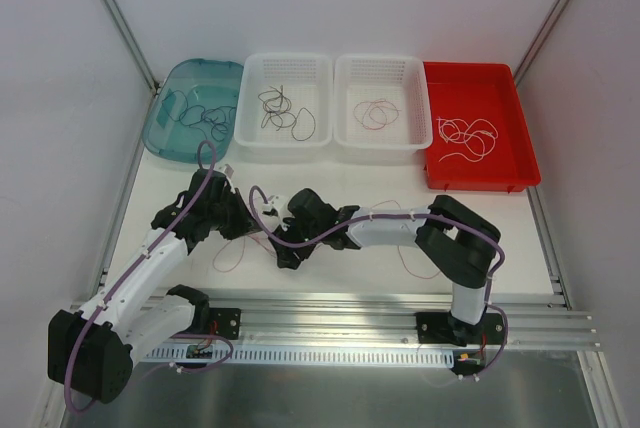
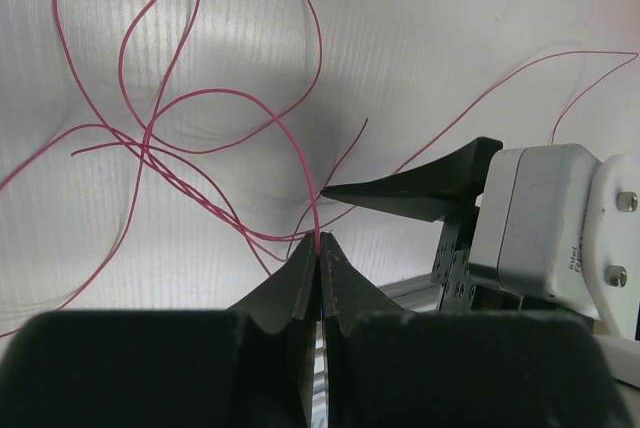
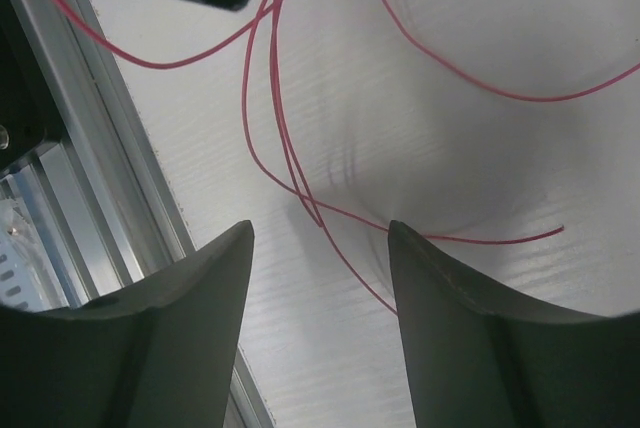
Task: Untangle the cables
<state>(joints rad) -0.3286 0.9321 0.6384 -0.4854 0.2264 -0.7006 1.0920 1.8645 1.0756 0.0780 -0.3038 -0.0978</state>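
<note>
Thin red cables (image 2: 150, 138) lie looped and crossed on the white table. My left gripper (image 2: 320, 238) is shut on one red strand, which rises straight out of its pinched tips. In the top view the left gripper (image 1: 240, 220) and the right gripper (image 1: 285, 248) sit close together at the table's middle, with red loops (image 1: 228, 256) showing beside them. My right gripper (image 3: 320, 233) is open, its tips held over crossing red cables (image 3: 290, 168), with one strand running under the right fingertip. One of the right gripper's fingers (image 2: 420, 188) points at the left tips.
Along the back stand a teal bin (image 1: 160, 133) with dark wires, two white baskets (image 1: 287, 58) (image 1: 383, 60) with black and brownish wires, and a red tray (image 1: 520, 138) with white wires. An aluminium rail (image 1: 350, 303) runs along the near edge.
</note>
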